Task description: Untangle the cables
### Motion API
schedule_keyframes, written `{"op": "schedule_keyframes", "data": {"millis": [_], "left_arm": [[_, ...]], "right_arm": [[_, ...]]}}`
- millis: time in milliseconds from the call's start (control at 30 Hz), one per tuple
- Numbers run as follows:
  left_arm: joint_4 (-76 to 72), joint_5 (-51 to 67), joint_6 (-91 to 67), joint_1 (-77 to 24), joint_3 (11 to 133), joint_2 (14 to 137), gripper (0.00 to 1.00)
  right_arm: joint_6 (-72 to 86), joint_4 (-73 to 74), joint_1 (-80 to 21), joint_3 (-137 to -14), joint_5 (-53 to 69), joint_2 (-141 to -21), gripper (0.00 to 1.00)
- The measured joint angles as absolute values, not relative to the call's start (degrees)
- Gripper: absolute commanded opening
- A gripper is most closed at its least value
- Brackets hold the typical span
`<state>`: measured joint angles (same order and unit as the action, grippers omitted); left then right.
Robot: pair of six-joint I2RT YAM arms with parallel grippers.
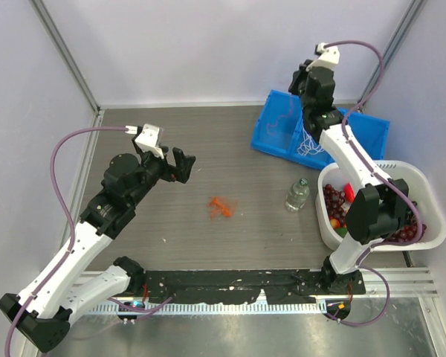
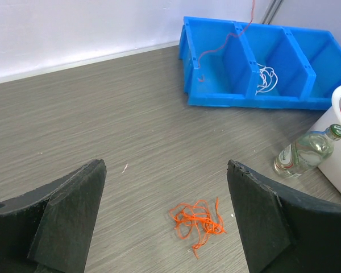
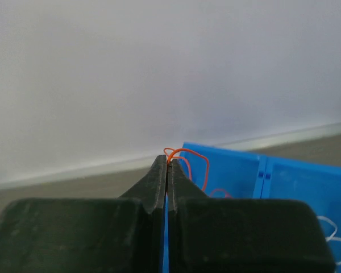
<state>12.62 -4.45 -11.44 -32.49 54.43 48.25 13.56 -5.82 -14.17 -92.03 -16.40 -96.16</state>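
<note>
A small red-orange cable clump [image 1: 221,207] lies on the table mid-way; in the left wrist view it [image 2: 196,219] sits between and below my fingers. My left gripper [image 1: 180,165] [image 2: 166,168] is open and empty, held above and left of the clump. My right gripper [image 1: 303,83] [image 3: 168,161] is raised over the blue bin and shut on a single red-orange cable [image 3: 196,162]. That cable [image 2: 227,40] hangs down into the bin's left compartment. White cables [image 2: 265,79] [image 1: 306,141] lie in the middle compartment.
The blue three-compartment bin [image 1: 267,137] [image 2: 216,96] stands at the back right. A small glass bottle [image 1: 298,195] [image 2: 307,151] lies beside a white basket [image 1: 372,167] of red fruit at the right. Walls enclose the back and sides.
</note>
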Motion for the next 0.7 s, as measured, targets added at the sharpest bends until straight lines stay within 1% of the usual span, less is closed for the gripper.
{"op": "schedule_keyframes", "data": {"millis": [267,433,467,500,533,567,600,700], "left_arm": [[12.6,-4.5,-11.5,-32.5,54.4,48.2,0.91],[12.6,-4.5,-11.5,-32.5,54.4,48.2,0.91],[12.6,-4.5,-11.5,-32.5,54.4,48.3,0.91],[12.6,-4.5,-11.5,-32.5,54.4,48.3,0.91],[12.6,-4.5,-11.5,-32.5,54.3,48.3,0.91],[12.6,-4.5,-11.5,-32.5,54.3,48.3,0.91],[12.6,-4.5,-11.5,-32.5,54.3,48.3,0.91],[12.6,-4.5,-11.5,-32.5,54.2,48.4,0.91]], "right_arm": [[20.0,-4.9,-14.2,-78.8,-13.5,-98.9,0.01],[21.0,-4.7,-14.2,-78.3,-13.7,-101.3,0.01],[20.9,-4.4,-14.2,-79.0,-13.8,-102.1,0.07],[20.7,-4.2,-14.2,-80.3,-13.9,-103.3,0.19],[20.4,-3.5,-14.2,-82.2,-14.0,-104.8,0.4],[20.0,-1.9,-14.2,-84.8,-14.1,-106.6,0.48],[19.7,0.0,-14.2,-88.0,-14.2,-108.6,0.52],[18.6,8.1,-14.2,-99.4,-14.6,-115.0,0.53]]}}
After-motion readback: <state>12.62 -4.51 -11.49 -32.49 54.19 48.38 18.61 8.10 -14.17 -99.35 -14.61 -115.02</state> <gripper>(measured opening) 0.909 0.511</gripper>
